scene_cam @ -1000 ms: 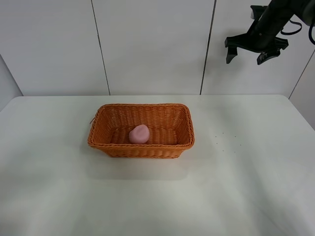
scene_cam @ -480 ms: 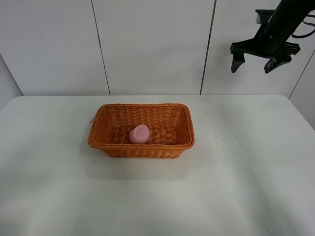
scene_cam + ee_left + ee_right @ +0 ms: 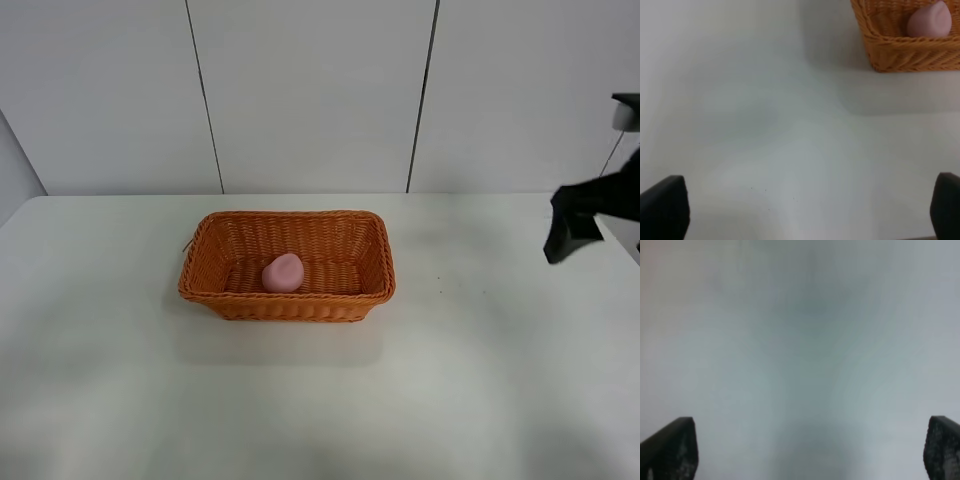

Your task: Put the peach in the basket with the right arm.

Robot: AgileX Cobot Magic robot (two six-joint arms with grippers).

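The pale-pink peach (image 3: 283, 272) lies inside the orange-brown wicker basket (image 3: 288, 219) in the middle of the table, left of the basket's centre. The left wrist view shows the peach (image 3: 929, 20) in the basket's corner (image 3: 890, 47) too. My right gripper (image 3: 585, 215) hangs at the far right edge of the high view, well away from the basket and partly cut off. In its own wrist view the right gripper (image 3: 807, 440) is open with nothing between its fingers, over a blurred white surface. My left gripper (image 3: 805, 200) is open and empty above bare table.
The white table (image 3: 320, 400) spreads all around the basket. A white panelled wall (image 3: 310, 90) stands behind it. The left arm does not show in the high view.
The right arm has swung from high up by the wall down and to the right, toward the table's right edge. Peach and basket have not moved.
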